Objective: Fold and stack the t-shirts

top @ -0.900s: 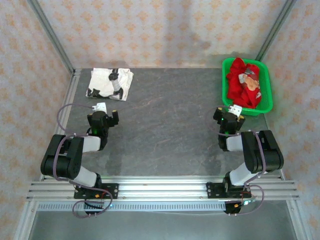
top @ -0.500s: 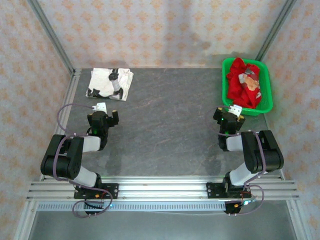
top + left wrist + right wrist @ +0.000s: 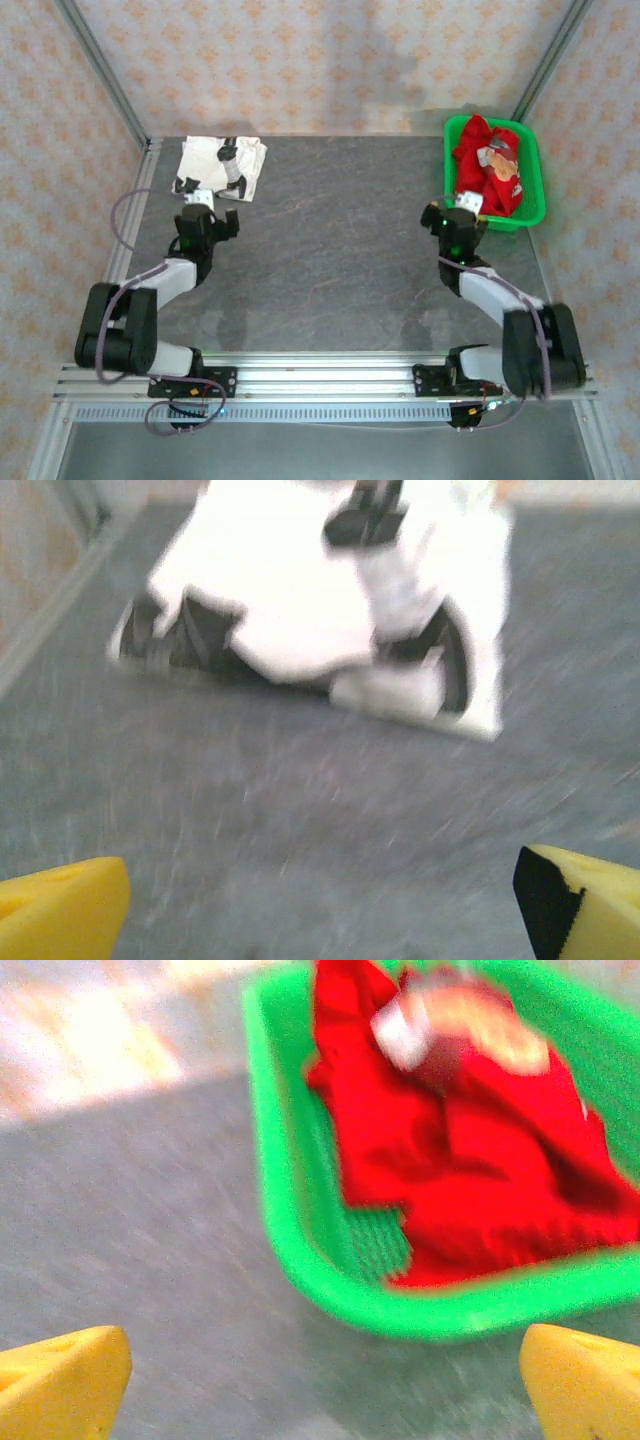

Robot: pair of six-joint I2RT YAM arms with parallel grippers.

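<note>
Top view: sharp, even diffuse light from overhead; faint soft shadows on table, dim smudge on back wall, upper right. Left wrist view: motion blur throughout, white t-shirt overexposed, detail washed out. Right wrist view: heavier streaky blur; red t-shirt & green basket edges smeared, upper left blown out.

The top view looks down from behind the arms over the whole tabletop; the left wrist view sits low, close to the white shirt; the right wrist view likewise faces the green basket; the top view shares both.
</note>
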